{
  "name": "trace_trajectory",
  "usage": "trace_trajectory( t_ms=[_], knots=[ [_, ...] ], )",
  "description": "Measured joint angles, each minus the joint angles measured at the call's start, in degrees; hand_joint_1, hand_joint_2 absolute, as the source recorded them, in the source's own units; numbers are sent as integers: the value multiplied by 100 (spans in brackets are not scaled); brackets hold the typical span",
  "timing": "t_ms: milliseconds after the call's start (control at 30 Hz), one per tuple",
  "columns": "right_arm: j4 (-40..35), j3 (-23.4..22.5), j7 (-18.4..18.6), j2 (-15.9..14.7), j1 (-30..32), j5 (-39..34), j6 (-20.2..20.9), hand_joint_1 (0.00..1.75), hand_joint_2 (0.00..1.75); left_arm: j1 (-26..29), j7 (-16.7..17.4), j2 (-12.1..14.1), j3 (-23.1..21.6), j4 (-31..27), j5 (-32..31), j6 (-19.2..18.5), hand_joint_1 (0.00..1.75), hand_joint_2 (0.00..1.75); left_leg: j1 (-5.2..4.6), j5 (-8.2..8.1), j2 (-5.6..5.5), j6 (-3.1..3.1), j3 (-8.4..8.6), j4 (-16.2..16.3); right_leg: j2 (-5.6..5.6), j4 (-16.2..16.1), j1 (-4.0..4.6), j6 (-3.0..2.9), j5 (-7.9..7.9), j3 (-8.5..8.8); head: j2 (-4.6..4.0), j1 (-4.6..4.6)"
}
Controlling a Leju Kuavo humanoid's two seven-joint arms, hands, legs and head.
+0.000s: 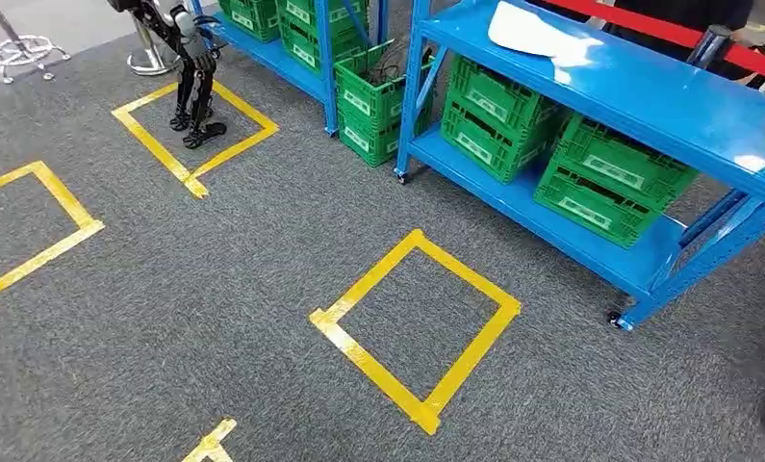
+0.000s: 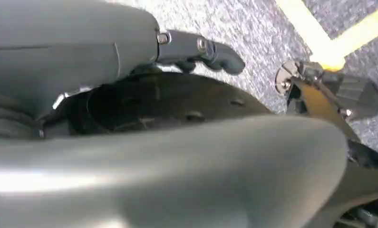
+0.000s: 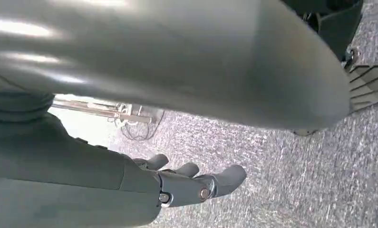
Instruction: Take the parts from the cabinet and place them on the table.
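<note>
A blue shelving rack [image 1: 648, 115] stands at the upper right in the head view. Green crates [image 1: 498, 120] fill its lower shelf, and a white flat object [image 1: 542, 37] lies on its upper shelf. My left hand [image 2: 196, 50] hangs beside my body above the grey carpet, its dark fingers [image 2: 220, 54] stretched out and holding nothing. Over the same carpet my right hand [image 3: 196, 183] also hangs down, its fingers [image 3: 227, 178] apart and empty.
A second blue rack [image 1: 301, 58] with green crates [image 1: 373, 101] stands at the upper middle. Yellow tape squares [image 1: 417, 322] mark the grey carpet. Another dark robot [image 1: 191, 67] stands in a taped square at the upper left. A red barrier band [image 1: 686, 37] runs behind the rack.
</note>
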Motion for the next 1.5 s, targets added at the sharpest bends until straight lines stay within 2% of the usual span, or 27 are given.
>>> trace_trajectory(
  t_ms=[100,167,267,300,367,433,500,533,600,633,700,767,800,833,867,933,967,1033,1133,1167,1233,1300,1333,1367,1400,1467,1500],
  knots=[
    [0,0,-37,4,9,-26,7,0,0,2,-7,-2,0,0,-2,26,0,0,-20,-47,-2,61,18,3,2,1296,-26,51,-561,-728,0,88],
    [0,2,-35,9,30,-53,-20,0,0,4,-9,0,0,0,-2,20,0,0,-31,-91,-40,63,64,3,3,1609,-28,44,-482,-995,0,112],
    [2,0,-26,7,50,-70,-52,0,0,6,-2,-9,0,0,0,-6,0,0,-40,-184,-93,50,223,0,14,382,2,-68,369,-550,0,166],
    [2,0,-24,4,54,-70,-52,0,0,16,-2,-13,0,0,0,-6,0,0,-30,-216,-94,42,180,-15,24,-31,34,-123,512,-415,0,186],
    [4,0,-24,-2,21,-70,-57,0,0,16,-2,-22,0,2,-6,-6,0,0,-22,-281,-91,-32,225,-33,16,-76,92,-176,378,-274,0,190],
    [2,0,-22,-4,22,-72,-68,0,0,25,-2,-20,0,4,-9,-11,0,0,3,-316,-81,-90,273,-92,20,-96,131,-256,330,-303,0,184],
    [-4,2,-9,0,31,-77,-81,0,0,42,2,-6,0,13,-20,-13,0,0,-22,-367,-62,-137,367,-4,18,-338,73,-286,400,-2,0,176],
    [-4,2,-11,0,36,-77,-85,0,0,38,-5,-4,0,13,-20,-26,0,0,-32,-483,-48,-145,215,273,8,-386,61,-315,386,73,0,144],
    [-4,2,-13,0,34,-77,-87,0,0,9,-15,0,0,11,-20,-63,0,0,-17,-804,-45,-162,-387,1188,-1,-382,61,-355,320,132,0,46],
    [-4,4,-15,4,32,-79,-85,0,0,5,-13,0,0,11,-20,-68,0,0,-17,-825,-44,-172,-619,1487,-1,-381,63,-351,273,178,0,35],
    [-4,30,-22,7,36,-79,-85,0,0,11,-18,2,0,2,-20,-85,0,0,-11,-470,-38,-177,-747,1372,17,-377,55,-330,163,309,0,-6],
    [-4,81,-26,7,55,-81,-85,0,0,9,-20,11,0,0,-20,-90,0,0,9,203,-11,-190,-466,505,24,-356,29,-281,-3,490,0,-52],
    [-2,87,-31,4,61,-81,-83,0,0,21,-15,15,0,2,-20,-87,0,0,15,299,19,-196,-318,211,17,-350,23,-241,-91,490,0,-70],
    [2,87,-28,2,57,-85,-85,0,0,18,-15,7,0,0,-20,-87,0,0,-32,158,29,-214,-275,180,15,-337,61,-185,-176,531,0,-81],
    [0,90,-31,2,54,-85,-81,0,0,0,-9,9,0,0,-20,-83,0,0,-27,84,20,-128,-150,125,16,-324,50,-149,-207,532,0,-103],
    [0,94,-31,2,28,-85,-79,0,0,7,-4,7,0,0,-20,-81,0,0,-39,69,-9,-82,-179,91,5,-314,42,-115,-182,662,0,-39],
    [-2,94,-31,2,2,-85,-76,0,0,3,-5,2,0,-4,-20,-81,0,0,-15,63,-31,-53,-136,91,7,-290,35,-103,-184,633,0,-41],
    [-4,96,-39,2,-3,-85,-70,0,0,8,9,2,0,-2,-20,-76,0,0,-7,19,-28,-1,-12,13,12,278,22,-54,-192,293,0,22],
    [-2,98,-44,2,5,-85,-61,0,0,21,9,4,0,0,-20,-76,0,0,-25,-99,-52,45,101,-10,12,1435,-4,11,-607,-617,0,66],
    [-2,98,-46,4,17,-86,-53,0,0,26,9,4,0,0,-20,-68,0,0,-33,-147,-71,52,158,-10,12,1543,-8,8,-673,-801,0,83],
    [-2,100,-48,4,42,-90,-48,0,0,39,13,4,0,0,-22,-44,0,0,-52,-260,-107,56,325,-12,15,1153,-2,-43,-341,-844,0,116],
    [-2,101,-48,4,46,-96,-46,0,0,46,15,2,0,0,-28,-35,0,0,-61,-379,-107,47,483,-26,19,259,51,-157,428,-643,0,160],
    [5,101,-48,2,60,-101,-46,0,0,52,15,-7,0,0,-31,-28,0,0,-53,-434,-103,37,502,-28,27,78,101,-209,610,-624,0,171],
    [2,101,-52,4,37,-109,-44,0,0,53,11,-4,0,2,-35,-24,0,0,-54,-465,-122,-6,518,-56,17,165,135,-247,188,-665,0,171],
    [2,101,-55,-2,8,-114,-44,0,0,46,13,-22,0,2,-39,-13,0,0,-39,-517,-100,-47,510,-106,43,43,158,-281,242,-571,0,199],
    [2,103,-57,-2,23,-136,-50,0,0,59,4,-17,0,4,-42,-2,0,0,-52,-366,-80,-114,689,-16,68,-148,176,-366,381,-462,0,179],
    [2,103,-59,0,35,-149,-52,0,0,63,13,-11,0,7,-44,0,0,0,-53,-448,-70,-123,647,64,73,-231,97,-387,507,-232,0,177]
  ],
)
